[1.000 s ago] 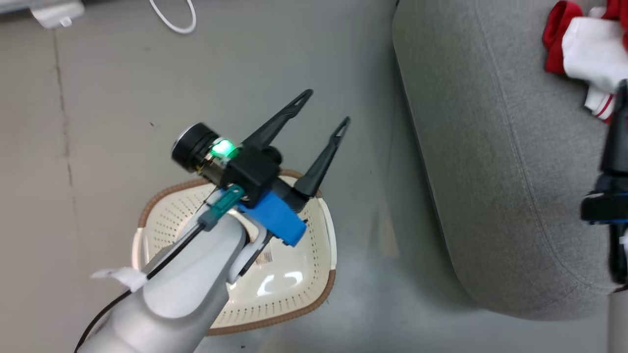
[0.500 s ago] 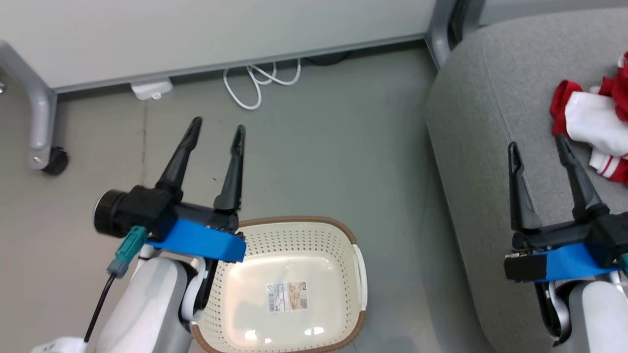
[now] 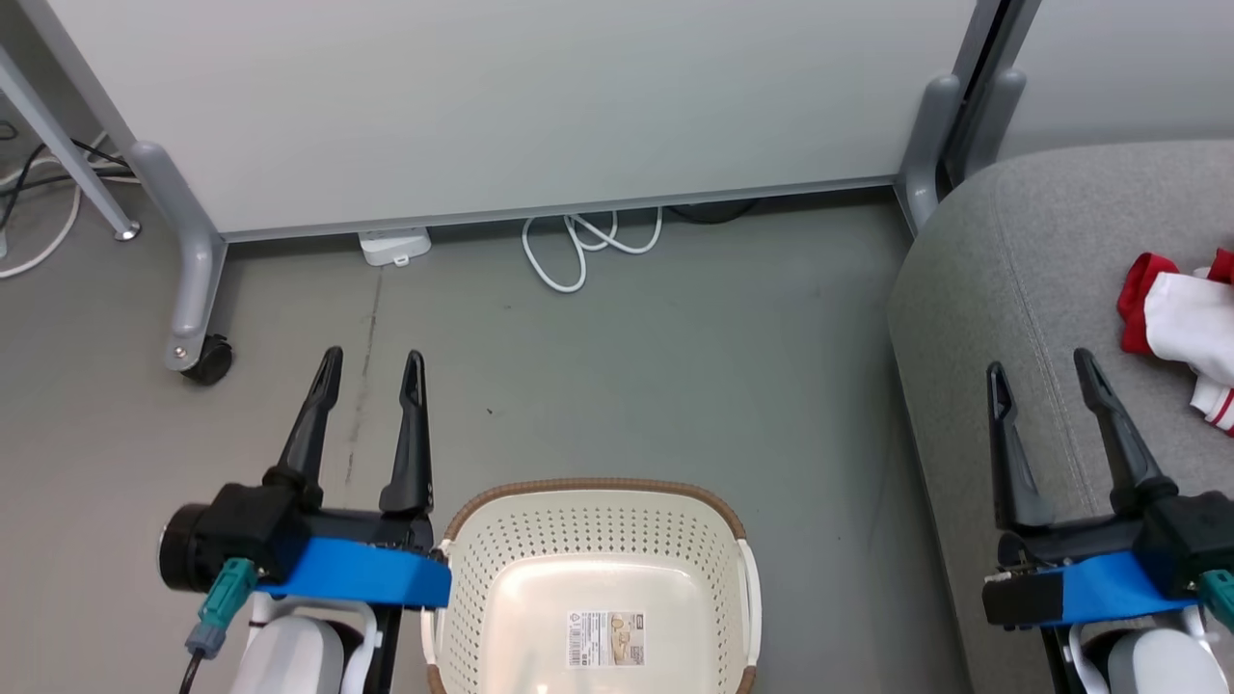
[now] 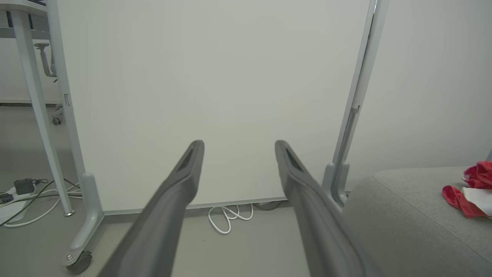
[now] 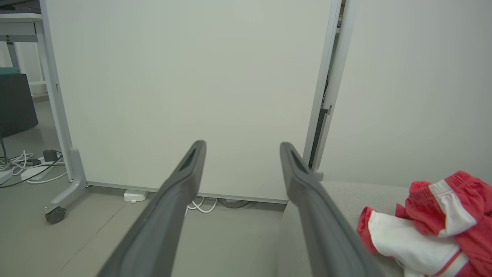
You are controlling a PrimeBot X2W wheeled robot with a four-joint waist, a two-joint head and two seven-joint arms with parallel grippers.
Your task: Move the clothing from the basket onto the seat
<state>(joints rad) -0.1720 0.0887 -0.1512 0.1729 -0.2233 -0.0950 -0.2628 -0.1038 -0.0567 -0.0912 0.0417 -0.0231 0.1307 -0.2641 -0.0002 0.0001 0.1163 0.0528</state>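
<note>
Spread apart, gripping nothing: left fingers (image 3: 411, 434) at lower left beside the basket (image 3: 598, 525), right fingers (image 3: 1010, 453) at lower right above the seat (image 3: 1012, 270). Basket bare inside; clothing (image 3: 1181, 323) on the seat at right edge, partly cropped. Probably done, nothing left.

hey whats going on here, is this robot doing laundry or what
Pretty much: the job is moving the clothing from the basket onto the seat, and it looks done. The cream basket sits empty on the floor, with just a label on its base. The red and white clothing lies crumpled on the grey seat. The left gripper hovers open beside the basket and the right gripper open over the seat's edge; neither holds anything.
</note>
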